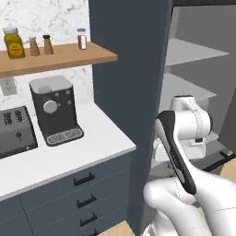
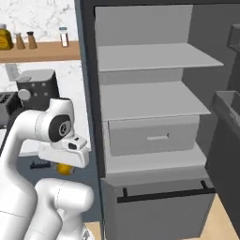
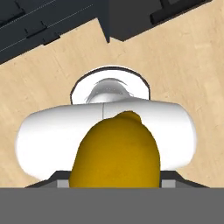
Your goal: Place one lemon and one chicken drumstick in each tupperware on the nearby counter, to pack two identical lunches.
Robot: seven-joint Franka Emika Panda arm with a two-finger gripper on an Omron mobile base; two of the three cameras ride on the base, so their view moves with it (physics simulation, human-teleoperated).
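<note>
A yellow lemon (image 3: pixel 116 153) sits between my gripper's (image 3: pixel 114 180) dark fingertips, and the gripper is shut on it. In the right base view the hand points down beside the arm's base, with the lemon (image 2: pixel 64 168) peeking out below the gripper (image 2: pixel 64 165). The white counter (image 1: pixel 78 152) over dark blue-grey cabinets lies to the left of the arm. The tupperware and the chicken drumstick are out of view.
A black coffee machine (image 1: pixel 54 109) and a toaster (image 1: pixel 14 132) stand on the counter, under a wooden shelf (image 1: pixel 60 59) with jars. To the right is an open fridge (image 2: pixel 150 101) with grey shelves and a drawer (image 2: pixel 152 136); its door (image 2: pixel 228 140) juts out at the far right.
</note>
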